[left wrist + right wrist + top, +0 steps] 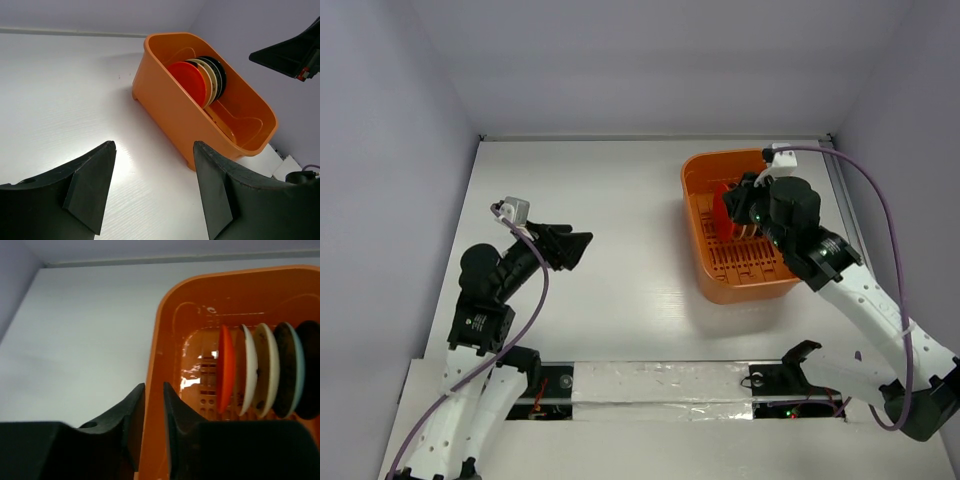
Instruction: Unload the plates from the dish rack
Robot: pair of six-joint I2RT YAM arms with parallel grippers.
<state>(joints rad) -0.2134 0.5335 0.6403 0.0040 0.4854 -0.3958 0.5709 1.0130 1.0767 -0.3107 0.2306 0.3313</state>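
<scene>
Right gripper (154,386) low over dish rack (172,310), at 2 o'clock on table (620,200). Fingers (125,415) nearly together, slim gap, rack rim showing through it. Pinching wall or just above it: cannot tell.
Five plates (265,370) on edge in row inside rack: orange-red plate (226,370) first, then two cream, one dark speckled with pale blue rim, black plate (310,370) cut off by frame edge.
Top view: arm hides most of row.
Left gripper (575,245) at 9 o'clock, jaws spread wide, holding nothing, well apart from rack.

A white table (600,300) sits between pale lilac walls (390,150), with a shiny taped strip (660,385) along its near edge.
</scene>
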